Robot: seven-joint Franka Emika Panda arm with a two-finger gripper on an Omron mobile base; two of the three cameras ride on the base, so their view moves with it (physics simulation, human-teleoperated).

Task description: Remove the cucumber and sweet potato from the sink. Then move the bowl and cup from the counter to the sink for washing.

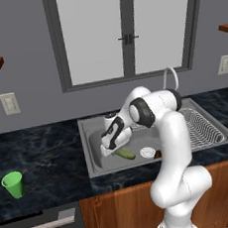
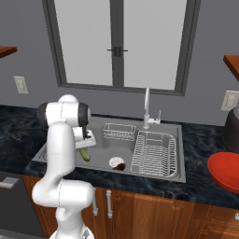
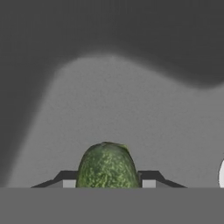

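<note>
The dark-green cucumber (image 3: 108, 166) sits between my two fingertips in the hand view, touched on both sides, so my gripper (image 3: 108, 183) is shut on it. In the base views the gripper (image 1: 111, 150) (image 2: 87, 145) is down in the left part of the grey sink (image 1: 95, 140) (image 2: 107, 173), with the cucumber (image 1: 125, 154) (image 2: 85, 154) low at the sink floor. The dark sweet potato (image 1: 157, 154) (image 2: 121, 166) lies beside the white drain (image 1: 147, 152) (image 2: 115, 162). The green cup (image 1: 13, 185) stands on the left counter. At the right counter edge sits the red bowl (image 2: 226, 171).
A wire dish rack (image 1: 203, 125) (image 2: 154, 154) takes up the sink's right half and a wire basket (image 2: 119, 131) sits at its back. The faucet (image 1: 170, 78) (image 2: 146, 107) rises behind the basin. A dark appliance (image 2: 232, 127) stands on the right counter.
</note>
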